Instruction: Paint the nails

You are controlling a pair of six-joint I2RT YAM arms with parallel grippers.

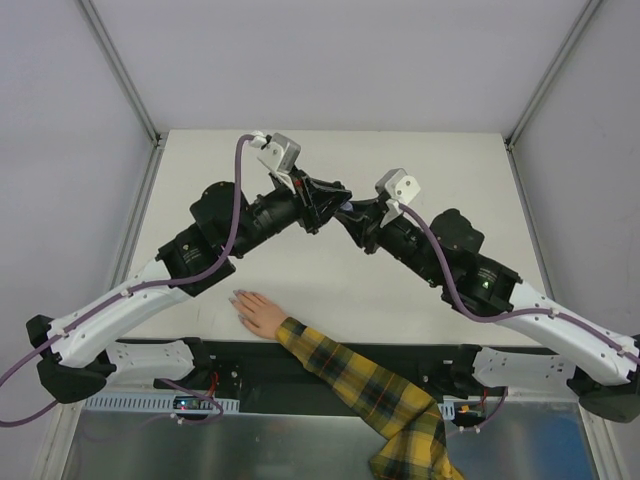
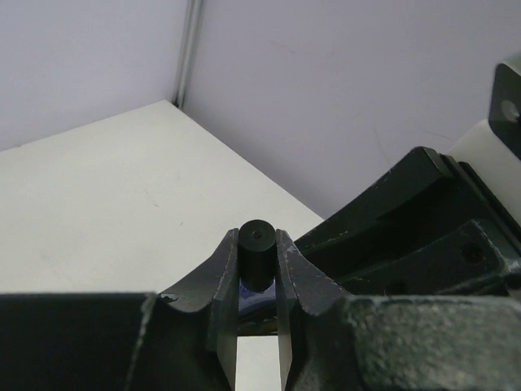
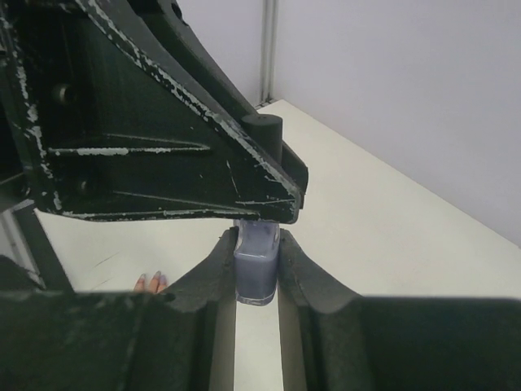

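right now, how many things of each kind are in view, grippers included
grippers: 2 (left gripper, right gripper)
purple polish bottle: 1
black cap: 1
mannequin hand: 1
total: 5

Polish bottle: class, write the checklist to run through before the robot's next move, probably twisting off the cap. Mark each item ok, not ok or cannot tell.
1. Right hand shut on the polish bottle body: ok.
2. Left hand fingers hug the black cap on both sides: ok.
3. Left hand's grip firm enough to twist: cannot tell.
4. Cap already loosened: cannot tell.
5. Mannequin hand lies apart from the bottle, near the table front edge: ok.
6. Nails uncovered: ok.
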